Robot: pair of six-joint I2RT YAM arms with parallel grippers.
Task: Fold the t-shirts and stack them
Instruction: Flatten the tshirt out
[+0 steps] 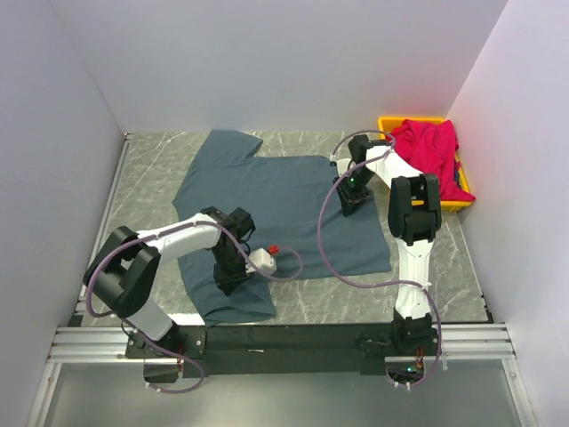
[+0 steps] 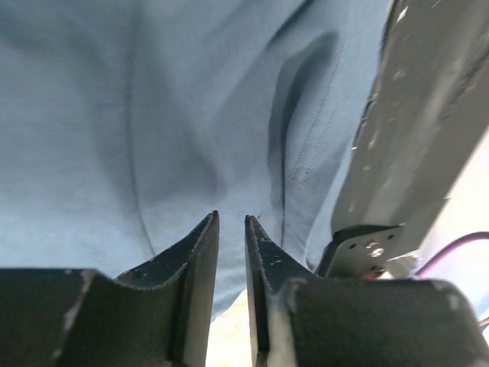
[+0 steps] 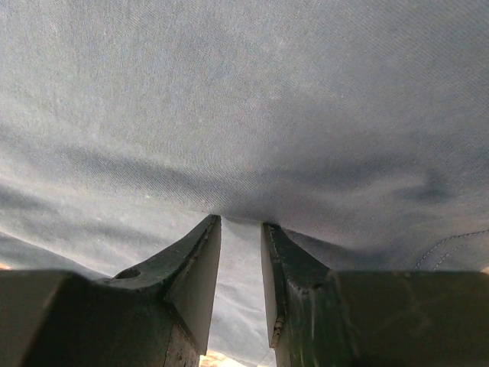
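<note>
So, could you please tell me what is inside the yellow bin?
A crumpled red t-shirt fills the yellow bin, spilling over its rim. Anything beneath the shirt is covered.

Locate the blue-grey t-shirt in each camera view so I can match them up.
Top external: the blue-grey t-shirt lies spread across the table's middle.
Left wrist: blue-grey t-shirt fills most of the frame, creased.
Right wrist: blue-grey t-shirt fills nearly the whole frame.
Shared landmark: the tabletop, a pale sliver at the bottom of both wrist views.
</note>
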